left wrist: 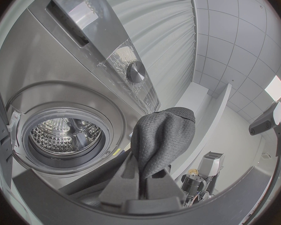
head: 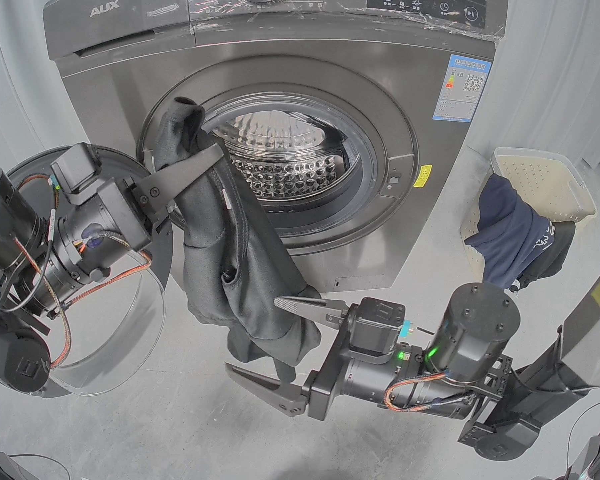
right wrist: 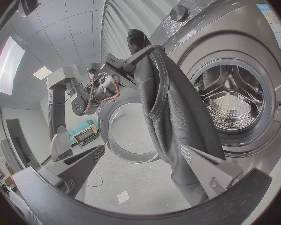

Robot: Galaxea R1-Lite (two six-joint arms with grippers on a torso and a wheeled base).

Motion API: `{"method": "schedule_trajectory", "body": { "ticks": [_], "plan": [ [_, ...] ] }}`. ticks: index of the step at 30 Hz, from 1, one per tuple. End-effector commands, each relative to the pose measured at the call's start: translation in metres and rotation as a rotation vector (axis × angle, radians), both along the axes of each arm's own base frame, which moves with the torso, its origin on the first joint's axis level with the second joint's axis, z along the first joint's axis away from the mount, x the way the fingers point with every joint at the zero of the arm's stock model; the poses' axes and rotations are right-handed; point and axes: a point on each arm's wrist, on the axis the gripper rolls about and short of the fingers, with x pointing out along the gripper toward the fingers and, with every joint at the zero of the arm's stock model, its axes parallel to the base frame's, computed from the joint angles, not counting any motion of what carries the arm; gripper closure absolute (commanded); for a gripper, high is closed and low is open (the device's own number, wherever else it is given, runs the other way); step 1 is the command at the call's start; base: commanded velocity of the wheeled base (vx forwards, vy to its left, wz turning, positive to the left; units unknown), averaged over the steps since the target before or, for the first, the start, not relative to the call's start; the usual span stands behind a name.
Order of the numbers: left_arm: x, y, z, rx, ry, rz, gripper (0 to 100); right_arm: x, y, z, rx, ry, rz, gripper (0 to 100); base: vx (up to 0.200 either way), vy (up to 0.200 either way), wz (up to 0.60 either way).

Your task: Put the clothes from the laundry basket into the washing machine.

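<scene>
A dark grey garment [head: 233, 248] hangs in front of the washing machine's [head: 393, 88] open drum [head: 283, 161]. My left gripper [head: 197, 158] is shut on the garment's upper end, just left of the drum opening; the bunched fabric [left wrist: 162, 138] sticks up between its fingers [left wrist: 125, 182]. My right gripper [head: 267, 341] stands open below, its upper finger against the garment's lower part [right wrist: 178, 125] and its lower finger beneath the hanging hem. The cream laundry basket [head: 547, 181] sits on the floor right of the machine, with a navy garment [head: 513, 231] draped over its rim.
The machine's round glass door [head: 107, 328] is swung open to the left, behind my left arm. Grey floor lies bare in front of the machine. White curtains hang on both sides. The grey box-like shape at the right edge is part of my right arm.
</scene>
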Motion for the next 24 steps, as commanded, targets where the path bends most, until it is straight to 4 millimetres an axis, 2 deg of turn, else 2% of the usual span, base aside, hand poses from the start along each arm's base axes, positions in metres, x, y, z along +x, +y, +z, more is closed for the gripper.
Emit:
{"method": "schedule_trajectory", "body": {
  "ticks": [1, 10, 17, 24],
  "plan": [
    [0.001, -0.001, -0.001, 0.001, 0.003, 0.0, 100, 0.009, 0.014, -0.012, -0.009, 0.012, -0.015, 0, 0.0, 0.0, 0.0],
    [-0.001, 0.0, 0.001, -0.003, -0.004, 0.0, 100, 0.031, 0.034, -0.025, 0.0, 0.009, -0.054, 0, 0.0, 0.0, 0.0],
    [-0.002, 0.001, 0.001, -0.003, -0.005, 0.001, 100, 0.045, 0.046, -0.026, 0.029, -0.003, -0.111, 0, 0.0, 0.0, 0.0],
    [-0.002, 0.001, 0.001, -0.003, -0.005, 0.001, 100, 0.048, 0.049, -0.023, 0.052, 0.0, -0.134, 0, 0.0, 0.0, 0.0]
  ]
}}
